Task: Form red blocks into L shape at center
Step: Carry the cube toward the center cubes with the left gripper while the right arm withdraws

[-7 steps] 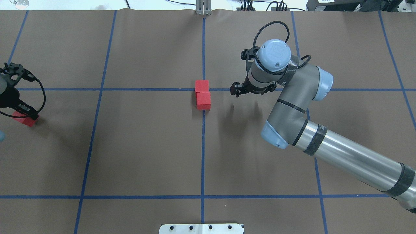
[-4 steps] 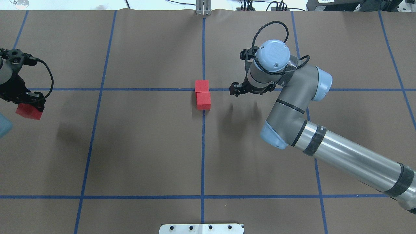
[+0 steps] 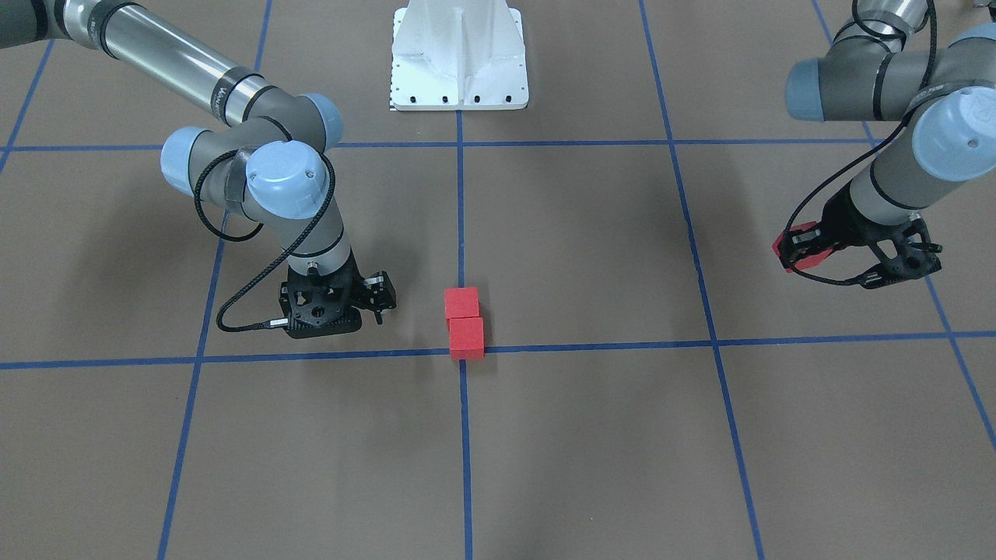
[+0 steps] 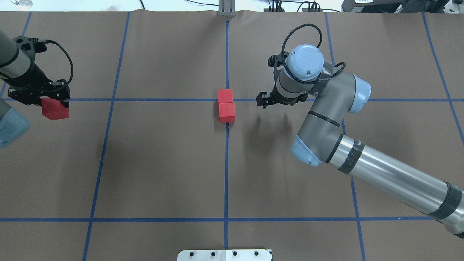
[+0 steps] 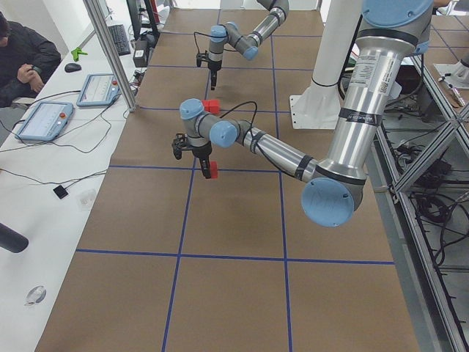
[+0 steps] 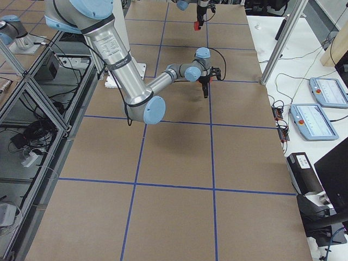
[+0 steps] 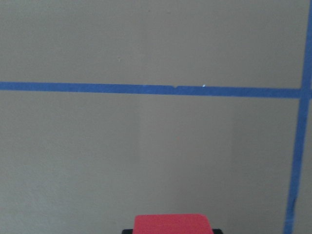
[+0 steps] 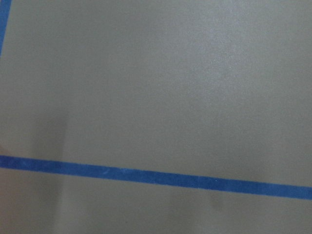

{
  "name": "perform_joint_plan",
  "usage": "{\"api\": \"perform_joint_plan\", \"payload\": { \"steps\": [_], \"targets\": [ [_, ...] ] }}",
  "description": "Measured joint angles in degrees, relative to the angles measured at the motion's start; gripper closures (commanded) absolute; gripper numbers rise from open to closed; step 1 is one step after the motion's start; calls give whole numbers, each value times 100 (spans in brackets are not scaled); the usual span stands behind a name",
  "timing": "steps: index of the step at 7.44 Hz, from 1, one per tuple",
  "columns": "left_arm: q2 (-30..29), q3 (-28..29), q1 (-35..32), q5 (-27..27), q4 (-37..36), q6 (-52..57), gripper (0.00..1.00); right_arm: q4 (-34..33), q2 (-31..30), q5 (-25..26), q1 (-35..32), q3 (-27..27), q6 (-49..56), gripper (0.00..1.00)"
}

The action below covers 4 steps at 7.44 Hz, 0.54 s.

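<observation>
Gripping: left tool holds red block, 9 o'clock of placed pair.
Right tool: fully open.
Risk: set-down nudging placed pair askew.

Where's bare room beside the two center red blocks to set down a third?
Bare: the brown surface on the robot's left of the two red blocks, out to the next blue tape line, facing the left end effector carrying the third red block. Crowded: their other side, where the right end effector hovers close.
</observation>
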<state>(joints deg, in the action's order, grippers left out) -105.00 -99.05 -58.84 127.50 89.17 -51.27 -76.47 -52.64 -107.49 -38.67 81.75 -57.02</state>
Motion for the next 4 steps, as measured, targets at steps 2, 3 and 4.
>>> {"api": "perform_joint_plan", "payload": {
  "steps": [2, 3, 4],
  "targets": [
    [-646, 490, 41, -7, 109, -1599, 100, 0, -6, 0, -21, 3, 4, 1],
    [-957, 690, 85, -25, 115, -2406, 100, -3, 4, 0, -42, 6, 8, 1],
    [-1130, 788, 123, -40, 126, -3115, 100, -28, 14, -27, -118, 12, 22, 1]
  ]
}}
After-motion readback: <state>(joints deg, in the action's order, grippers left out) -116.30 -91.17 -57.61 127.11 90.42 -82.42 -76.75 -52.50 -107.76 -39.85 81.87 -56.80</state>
